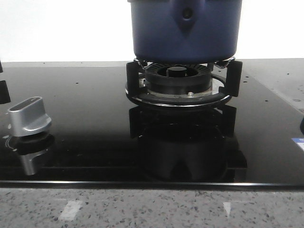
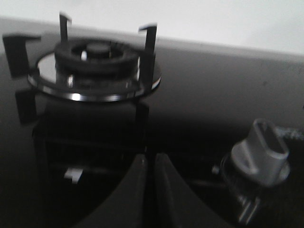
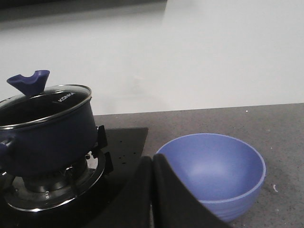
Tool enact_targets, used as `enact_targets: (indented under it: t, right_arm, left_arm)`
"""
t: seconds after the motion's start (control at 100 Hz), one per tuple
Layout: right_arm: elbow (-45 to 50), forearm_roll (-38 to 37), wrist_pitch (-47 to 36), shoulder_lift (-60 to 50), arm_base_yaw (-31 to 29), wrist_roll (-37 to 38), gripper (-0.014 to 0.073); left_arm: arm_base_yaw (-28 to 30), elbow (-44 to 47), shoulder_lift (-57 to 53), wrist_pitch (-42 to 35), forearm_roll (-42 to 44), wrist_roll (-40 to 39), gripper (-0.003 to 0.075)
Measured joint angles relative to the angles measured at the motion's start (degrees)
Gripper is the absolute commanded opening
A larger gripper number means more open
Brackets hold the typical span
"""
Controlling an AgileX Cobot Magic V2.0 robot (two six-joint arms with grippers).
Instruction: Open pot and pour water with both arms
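navy-blue pot [image 1: 185, 29]: sits on the black burner stand [image 1: 183, 88] on the glossy black glass cooktop [image 1: 85, 128]; the front view cuts off its top, showing only the straight matte side and the triangular handle mount with its round rivet.
pot, right wrist view: most of the pot [image 3: 45, 135] shows here, with a glass lid [image 3: 45, 105] resting on it, a blue knob [image 3: 29, 81] on top and white lettering on the rim.
blue bowl [image 3: 213, 173]: seen fully only from the right wrist, upright on the grey speckled counter [image 3: 280, 128], just beside the cooktop's edge and apart from the pot.
silver knob [image 1: 29, 115]: on the cooktop's left part in the front view; the left wrist view shows it too [image 2: 261, 154], blurred.
second burner [image 2: 92, 71]: bare, seen only from the left wrist, blurred.
left gripper [image 2: 148, 190]: dark fingers pressed together, nothing between them, above the cooktop.
right gripper [image 3: 152, 194]: fingers closed against each other, holding nothing, between pot and bowl in its own view.
front view: neither gripper appears.
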Motion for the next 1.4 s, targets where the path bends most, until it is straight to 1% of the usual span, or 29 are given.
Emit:
enact_targets:
  t: [0.06,0.1,0.3,1.05,1.19,1.4]
  right_arm:
    - [0.0,0.0,0.0,0.0,0.0,0.0,-0.0074]
    - [0.0,0.0,0.0,0.0,0.0,0.0,-0.0074]
    - [0.0,0.0,-0.1,0.0,0.0,0.0,-0.0074]
    - [0.1,0.0,-0.4,0.0,0.0,0.0,-0.0074]
    - [3.2,0.0,-1.2,0.0,0.0,0.0,-0.0074]
    - [11.9,-3.3,-2.4,0.0,0.0,0.1,-0.0074]
  left_arm:
    - [0.1,0.0,0.0,2.9,-1.4,0.0,-0.002]
    - [0.1,0.0,0.0,3.5,-2.6,0.0,-0.002]
    - [0.1,0.0,0.0,3.5,-4.2,0.0,-0.002]
    - [0.2,0.0,0.0,3.5,-4.4,0.0,-0.002]
    - [0.3,0.0,0.0,3.5,-4.4,0.0,-0.002]
    - [0.3,0.0,0.0,3.5,-4.4,0.0,-0.002]
